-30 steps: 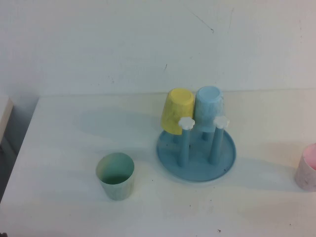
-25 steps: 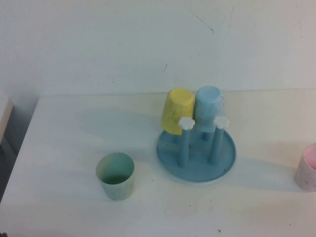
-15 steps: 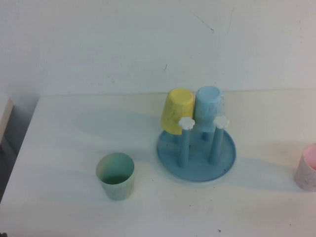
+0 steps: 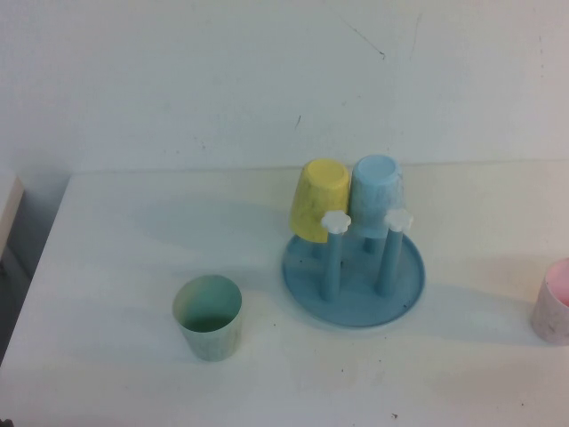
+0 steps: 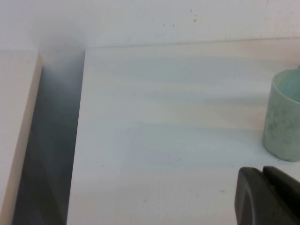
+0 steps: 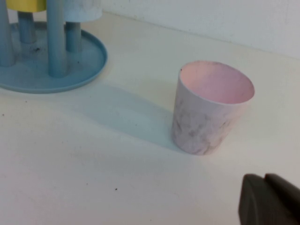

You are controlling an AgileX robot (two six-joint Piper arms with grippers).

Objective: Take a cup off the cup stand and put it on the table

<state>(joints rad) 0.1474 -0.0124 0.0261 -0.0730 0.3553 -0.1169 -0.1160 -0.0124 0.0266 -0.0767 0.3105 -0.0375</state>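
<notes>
The light blue cup [image 4: 376, 194] hangs upside down on a back peg of the blue cup stand [image 4: 354, 286], beside a yellow cup [image 4: 318, 200]. Two front pegs with white flower knobs [image 4: 335, 221] are bare. The stand's base [image 6: 89, 65] also shows in the right wrist view. My left gripper [image 5: 262, 174] is shut and empty, low over the white table [image 4: 124, 231] near the pale green cup [image 5: 283, 122]. My right gripper [image 6: 265, 182] is shut and empty, close to a pink cup [image 6: 211, 112]. Neither arm appears in the high view.
The pale green cup [image 4: 208, 316] stands upright on the table at front left of the stand. The pink cup [image 4: 556, 301] stands at the right edge. A gap and a beige surface [image 5: 16, 136] lie past the table's left edge.
</notes>
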